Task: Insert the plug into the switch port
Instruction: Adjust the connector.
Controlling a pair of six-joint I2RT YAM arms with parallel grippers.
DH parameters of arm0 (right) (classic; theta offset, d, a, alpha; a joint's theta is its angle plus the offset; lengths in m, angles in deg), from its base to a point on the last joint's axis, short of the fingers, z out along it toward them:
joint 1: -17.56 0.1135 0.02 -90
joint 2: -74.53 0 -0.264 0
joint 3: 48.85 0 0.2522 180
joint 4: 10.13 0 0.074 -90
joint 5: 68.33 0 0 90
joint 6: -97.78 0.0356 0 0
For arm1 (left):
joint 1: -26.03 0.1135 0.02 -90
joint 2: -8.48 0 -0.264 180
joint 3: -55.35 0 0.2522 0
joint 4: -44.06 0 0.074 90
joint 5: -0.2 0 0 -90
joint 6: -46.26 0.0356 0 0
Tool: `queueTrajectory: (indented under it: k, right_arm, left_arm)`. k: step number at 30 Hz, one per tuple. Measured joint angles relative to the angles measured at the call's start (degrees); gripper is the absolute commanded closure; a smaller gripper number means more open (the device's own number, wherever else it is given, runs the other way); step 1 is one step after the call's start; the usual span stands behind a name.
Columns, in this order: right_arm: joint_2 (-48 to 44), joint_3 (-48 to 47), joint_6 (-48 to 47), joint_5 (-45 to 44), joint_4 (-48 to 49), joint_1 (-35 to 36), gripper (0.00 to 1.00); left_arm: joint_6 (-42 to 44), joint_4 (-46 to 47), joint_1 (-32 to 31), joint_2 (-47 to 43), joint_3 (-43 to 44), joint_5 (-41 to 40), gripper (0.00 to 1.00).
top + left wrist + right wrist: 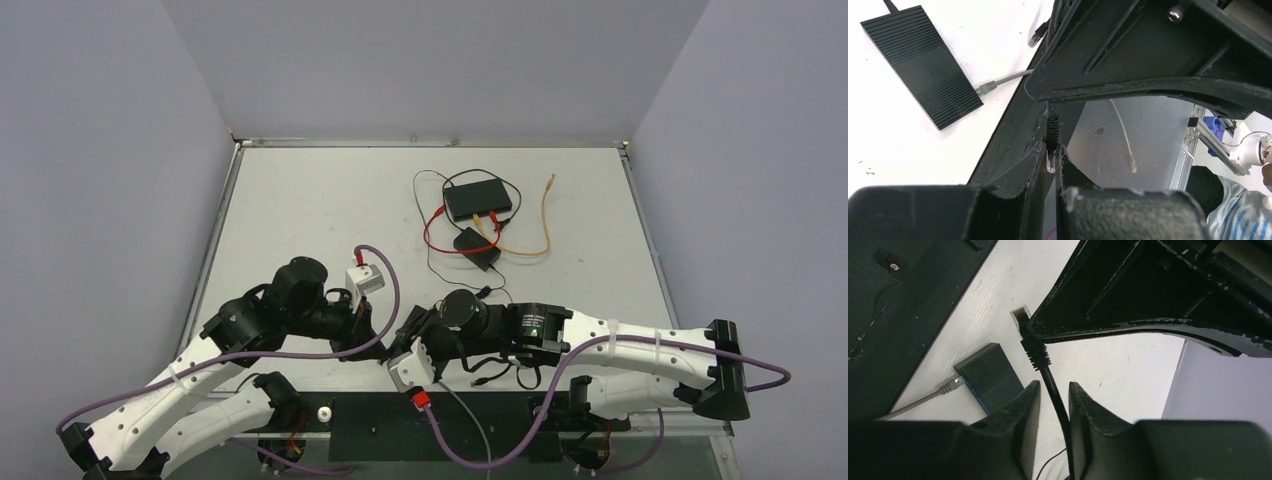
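My left gripper point(1050, 150) is shut on the clear plug point(1050, 162); the plug's black boot and cable point(1051, 122) rise from between the jaws. In the right wrist view the same plug point(1020, 316) pokes out beside a left finger point(1128, 310). Its black cable point(1048, 372) runs down between the jaws of my right gripper point(1054, 387), which stand a little apart around it, the cable against one finger only. From above, both grippers meet near the table's front centre point(395, 333). A flat black switch point(478, 198) with red and orange cables sits far back.
A ribbed black box point(923, 65) with a grey cable point(998, 82) plugged in lies near the front edge, also in the right wrist view point(990, 377). A smaller black box point(476, 247) sits in front of the switch. A loose grey plug point(1132, 164) hangs below the table.
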Motion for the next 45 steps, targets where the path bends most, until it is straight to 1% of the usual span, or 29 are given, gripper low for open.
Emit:
queueTrajectory:
  k: [4, 8, 9, 11, 12, 13, 15, 17, 19, 24, 29, 31, 34, 38, 42, 45]
  right_arm:
    - [0.6, -0.5, -0.1, 0.0, -1.3, 0.0, 0.99]
    - [0.6, -0.6, 0.0, 0.0, -2.8, 0.1, 1.0]
    - [0.6, -0.6, 0.0, 0.0, -2.8, 0.1, 1.0]
    - [0.6, -0.7, 0.0, 0.0, -2.8, 0.1, 1.0]
    - [0.6, -0.7, 0.1, 0.0, -2.8, 0.1, 1.0]
    - [0.6, -0.7, 0.2, -0.3, -2.8, 0.2, 1.0]
    - [0.6, -0.7, 0.6, -1.3, -2.7, 0.5, 1.0]
    - [0.4, -0.7, 1.0, -3.0, -2.4, 0.8, 1.0]
    - [-0.4, -0.1, 1.5, -4.7, -1.6, 1.0, 1.0]
    - [-5.0, 4.5, 3.0, -11.0, 1.2, 2.8, 1.0]
    - [-9.0, 10.1, 3.9, -20.1, 5.8, 7.2, 1.0]
    - [-10.7, 13.4, 4.0, -24.6, 9.4, 9.0, 1.0]
    - [-12.9, 18.4, 3.6, -31.0, 14.7, 11.3, 1.0]
    - [-13.9, 23.3, 1.4, -39.4, 22.6, 14.3, 1.0]
    - [-13.8, 25.6, -2.2, -45.8, 30.2, 16.9, 1.0]
    - [-13.3, 26.2, -5.4, -49.9, 35.6, 18.1, 1.0]
  left_arm:
    - [0.0, -0.5, -0.5, 0.0, 0.0, -0.3, 1.0]
    - [0.2, -0.7, -0.5, 0.0, 0.0, -0.5, 1.0]
    - [0.2, -0.7, -0.5, 0.0, 0.0, -0.5, 0.98]
    - [0.2, -0.7, -0.5, -0.2, 0.0, -0.5, 0.85]
    - [0.2, -0.6, -0.5, -0.2, 0.0, -0.6, 0.72]
    - [0.1, -0.6, -0.5, -0.4, 0.0, -0.6, 0.67]
    - [-0.1, -0.3, -0.5, -0.7, 0.0, -0.6, 0.5]
    - [-0.6, -0.1, -0.6, -1.2, 0.0, -0.6, 0.42]
    - [-1.4, 0.5, -0.6, -1.6, 0.0, -0.8, 0.4]
    - [-3.9, 3.6, -0.6, -2.6, 0.0, -2.0, 0.39]
    - [-7.6, 8.3, 0.1, -1.9, -0.7, -2.0, 0.39]
    - [-9.3, 10.7, 0.9, -1.3, -1.4, -1.5, 0.39]
    - [-12.3, 14.6, 3.1, -0.2, -3.1, 0.1, 0.39]
    - [-16.4, 18.8, 7.8, -0.1, -5.5, 3.7, 0.39]
    - [-21.2, 24.1, 12.2, -0.4, -8.3, 8.1, 0.39]
    - [-24.8, 27.1, 13.1, -0.4, -10.2, 10.6, 0.39]
